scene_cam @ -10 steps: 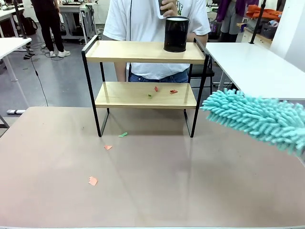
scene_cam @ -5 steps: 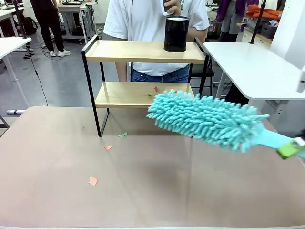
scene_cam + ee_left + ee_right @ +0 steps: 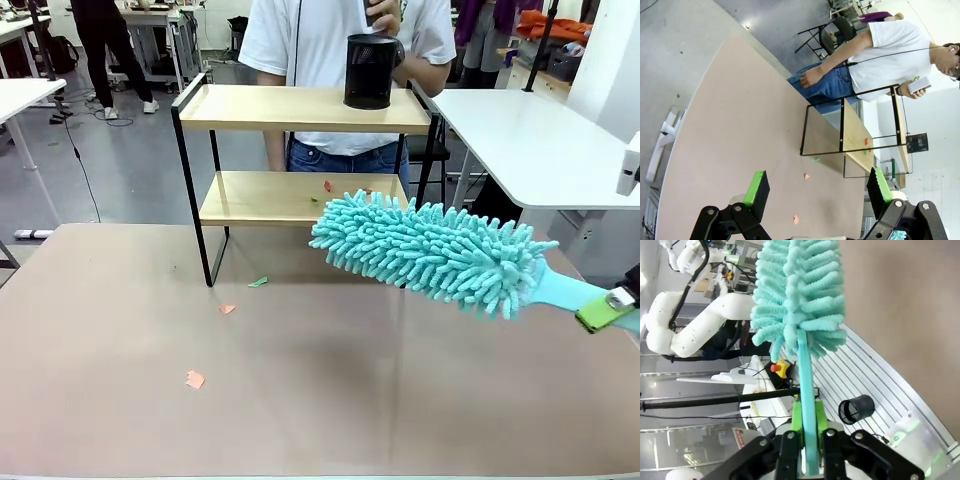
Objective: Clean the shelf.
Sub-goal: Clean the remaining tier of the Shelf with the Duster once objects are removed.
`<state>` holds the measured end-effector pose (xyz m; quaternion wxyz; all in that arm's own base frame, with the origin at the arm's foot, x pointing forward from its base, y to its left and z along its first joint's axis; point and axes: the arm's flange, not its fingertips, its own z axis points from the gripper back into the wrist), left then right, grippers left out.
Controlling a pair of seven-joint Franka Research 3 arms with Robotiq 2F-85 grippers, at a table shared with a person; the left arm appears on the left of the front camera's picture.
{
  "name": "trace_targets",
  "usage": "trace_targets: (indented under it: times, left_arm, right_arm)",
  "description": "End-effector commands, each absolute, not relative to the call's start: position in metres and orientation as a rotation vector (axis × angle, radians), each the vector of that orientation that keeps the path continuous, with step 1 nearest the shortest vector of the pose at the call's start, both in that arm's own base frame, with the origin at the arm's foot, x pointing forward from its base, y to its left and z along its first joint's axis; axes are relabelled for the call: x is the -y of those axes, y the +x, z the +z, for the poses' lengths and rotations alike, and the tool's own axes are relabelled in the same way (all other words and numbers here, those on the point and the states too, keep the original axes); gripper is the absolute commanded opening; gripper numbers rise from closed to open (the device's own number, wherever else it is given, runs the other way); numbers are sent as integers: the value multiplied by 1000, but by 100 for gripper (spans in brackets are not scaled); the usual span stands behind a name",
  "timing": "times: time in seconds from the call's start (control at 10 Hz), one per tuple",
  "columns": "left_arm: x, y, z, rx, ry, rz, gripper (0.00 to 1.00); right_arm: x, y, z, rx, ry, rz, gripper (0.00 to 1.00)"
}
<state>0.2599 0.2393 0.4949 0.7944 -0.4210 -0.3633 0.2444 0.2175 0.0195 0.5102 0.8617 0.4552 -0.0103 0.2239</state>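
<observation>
The shelf [image 3: 290, 108] stands at the table's far side, with light wooden boards in a black frame. Small red and green paper scraps [image 3: 327, 187] lie on its lower board [image 3: 260, 198]. A black cylinder [image 3: 370, 71] stands on the top board at the right. My right gripper [image 3: 610, 308] is shut on the handle of a teal fluffy duster [image 3: 430, 250]. The duster's head hangs well short of the lower board's right end. The right wrist view shows the handle [image 3: 806, 375] clamped between the fingers [image 3: 808, 427]. My left gripper [image 3: 817, 187] is open and empty, with the shelf [image 3: 855, 135] far ahead of it.
Paper scraps lie on the tan table: a green one [image 3: 258, 282] and two orange ones [image 3: 227, 309] [image 3: 195, 379]. A person in a white shirt [image 3: 330, 40] stands behind the shelf holding a phone. A white table [image 3: 540, 140] stands at the right.
The duster swung left from the right edge until it hid the lower board's right end in the front view, then held almost still. The person shifted slightly to the right.
</observation>
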Motion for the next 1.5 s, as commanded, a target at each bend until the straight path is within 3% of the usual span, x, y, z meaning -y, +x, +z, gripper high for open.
trace_targets:
  times: [0.0, 0.7, 1.4]
  left_arm:
    - [-239, 260, 493, 805, -920, 503, 100]
    - [-239, 260, 493, 805, -920, 503, 100]
    - [-239, 260, 493, 805, -920, 503, 100]
  right_arm:
    - [-44, 232, 513, 116, 854, 408, 12]
    - [-105, 323, 522, 298, 551, 202, 12]
    - [-167, 356, 491, 463, 230, 91, 12]
